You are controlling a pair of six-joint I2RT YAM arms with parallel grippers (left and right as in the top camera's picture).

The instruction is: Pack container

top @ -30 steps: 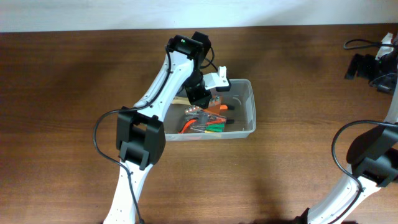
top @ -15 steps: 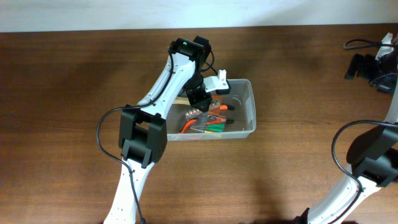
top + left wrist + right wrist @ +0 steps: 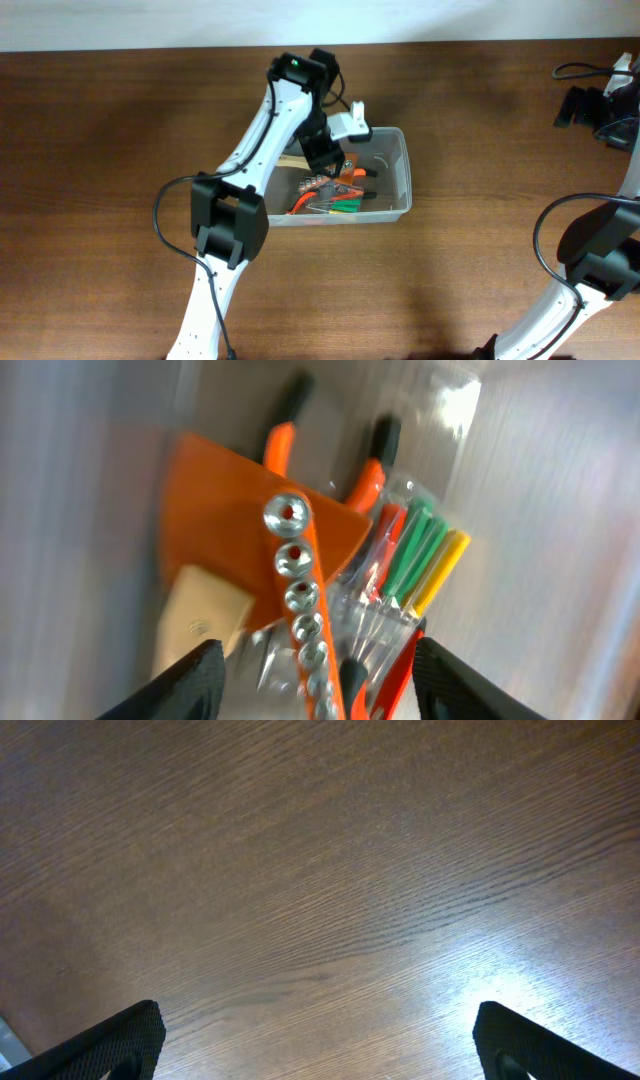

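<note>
The container (image 3: pixel 404 172), a clear plastic tub, stands mid-table. Inside it lie an orange rail of silver sockets (image 3: pixel 294 568), orange-handled pliers (image 3: pixel 283 432), a clear case of green, yellow and red bits (image 3: pixel 424 554) and a pale wooden handle (image 3: pixel 200 622). My left gripper (image 3: pixel 338 160) hangs over the tub's left half. In the left wrist view the left gripper (image 3: pixel 318 682) is open, its fingers either side of the socket rail and apart from it. My right gripper (image 3: pixel 590 106) is at the far right; in its wrist view the right gripper (image 3: pixel 320 1040) stands wide open over bare wood.
A black cable (image 3: pixel 577 70) lies at the table's far right corner by the right arm. The left arm's base (image 3: pixel 227 222) sits in front of the tub's left end. Brown wooden table (image 3: pixel 120 150) stretches to both sides.
My left gripper's jaws have opened over the tub, and the wrist has shifted slightly. The tools lie in the tub as before. The right arm has not moved.
</note>
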